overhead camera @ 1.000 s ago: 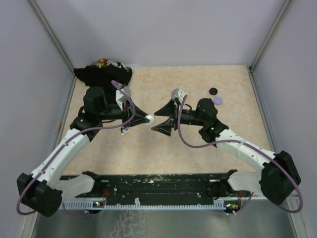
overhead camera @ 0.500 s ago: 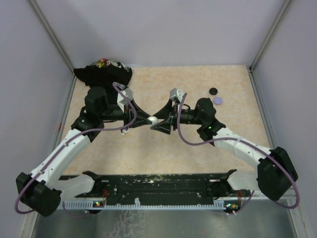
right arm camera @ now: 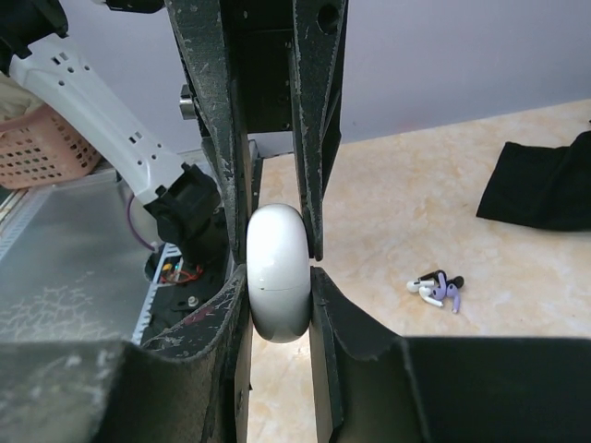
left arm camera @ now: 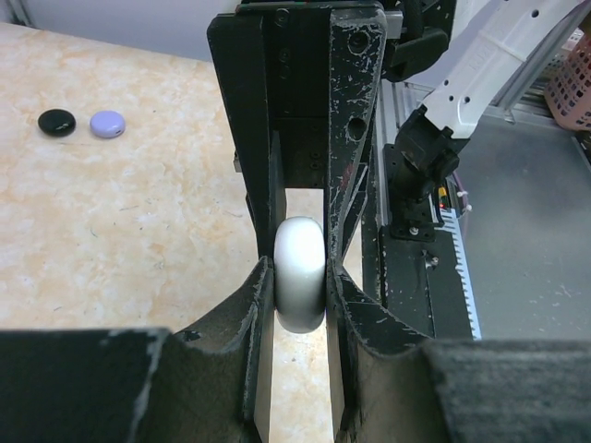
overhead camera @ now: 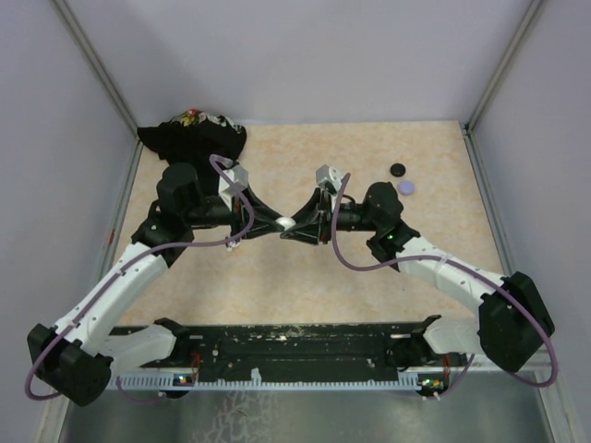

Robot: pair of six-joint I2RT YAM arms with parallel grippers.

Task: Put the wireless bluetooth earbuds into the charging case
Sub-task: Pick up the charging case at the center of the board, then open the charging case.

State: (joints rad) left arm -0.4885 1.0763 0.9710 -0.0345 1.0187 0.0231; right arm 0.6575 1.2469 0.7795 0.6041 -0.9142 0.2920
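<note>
Beige marbled tabletop (overhead camera: 369, 277) lies beneath the white charging case (right arm camera: 278, 272), which is held in the air near the middle. The left gripper (overhead camera: 275, 221) and right gripper (overhead camera: 300, 224) are both clamped on it from opposite sides. The earbuds (right arm camera: 436, 288) sit in a small heap on the table to the left, well apart from the case. The shell is smooth and rounded, so uneven pulling or twisting between the two grips could squirt it out and drop it, possibly scattering the buds.

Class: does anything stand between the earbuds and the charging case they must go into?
Yes. The charging case looks closed, and the left gripper and right gripper clamp its sides. The earbuds lie loose on the table.
</note>
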